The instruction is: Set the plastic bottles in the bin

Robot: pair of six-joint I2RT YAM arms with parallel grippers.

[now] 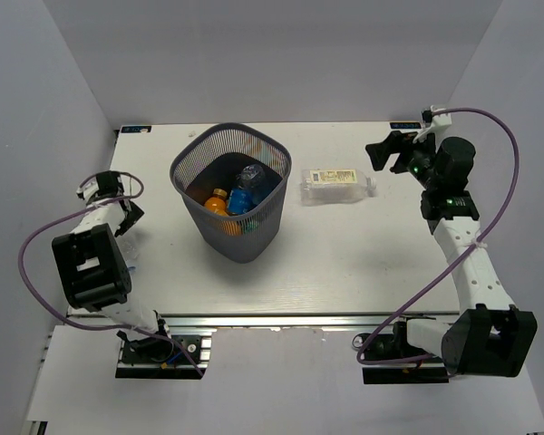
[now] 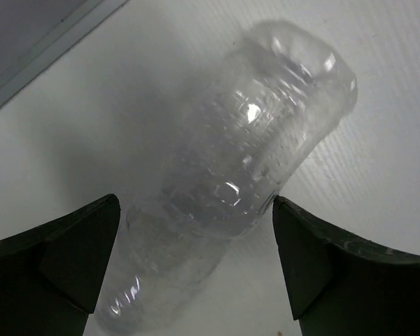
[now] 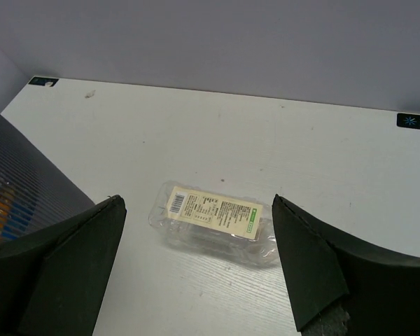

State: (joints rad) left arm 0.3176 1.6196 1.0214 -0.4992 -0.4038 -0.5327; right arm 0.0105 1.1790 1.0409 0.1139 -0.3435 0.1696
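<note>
Top external view gave us the bin (image 1: 245,240), a dark mesh basket standing on the white table (image 1: 344,263) toward 11 o'clock of the table's middle. Inside it we saw an orange bottle (image 1: 217,201) and, at its 2 o'clock, a clear bottle with a blue label (image 1: 249,181); no writing on either could be read. At the bin's 3 o'clock, just beside it but apart, lay the squarish clear bottle (image 1: 337,184) on its side. On the right wrist view its white label (image 3: 211,211) carried a barcode at one end, a green patch at the other and lines of print too small for us to read. The right gripper (image 1: 387,152) hung at that bottle's 2 o'clock, its jaws spread wide and holding nothing. The left gripper (image 1: 122,210) sat at the bin's 9 o'clock near the table edge. On its wrist view another clear unlabelled bottle (image 2: 231,203) lay slantwise on the table between the widely parted jaws, which we did not see clamped on it.
</note>
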